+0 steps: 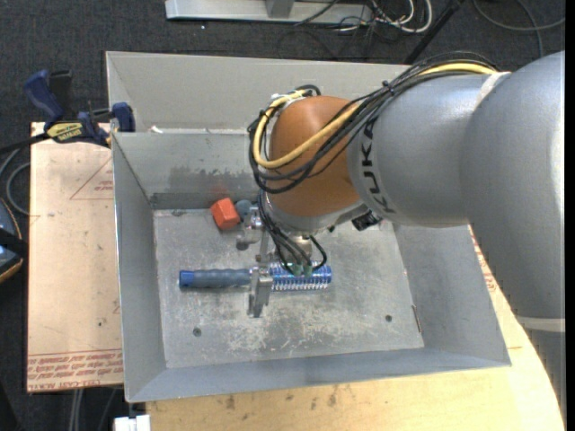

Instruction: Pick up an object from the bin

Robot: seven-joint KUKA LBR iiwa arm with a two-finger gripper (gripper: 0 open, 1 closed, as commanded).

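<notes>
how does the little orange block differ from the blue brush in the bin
Colour: the orange block is orange-red; the blue brush is blue with blue bristles at its head. Shape: the block is small and chunky; the brush is long and thin, lying flat. Place: the block sits near the back wall; the brush lies mid-bin, with the gripper down at its middle. Both rest on the floor of the bin.

Blue brush (213, 279) lies flat mid-floor of bin (359, 335), handle pointing left, bristles right. Orange block (224, 213) sits near back wall.
</notes>
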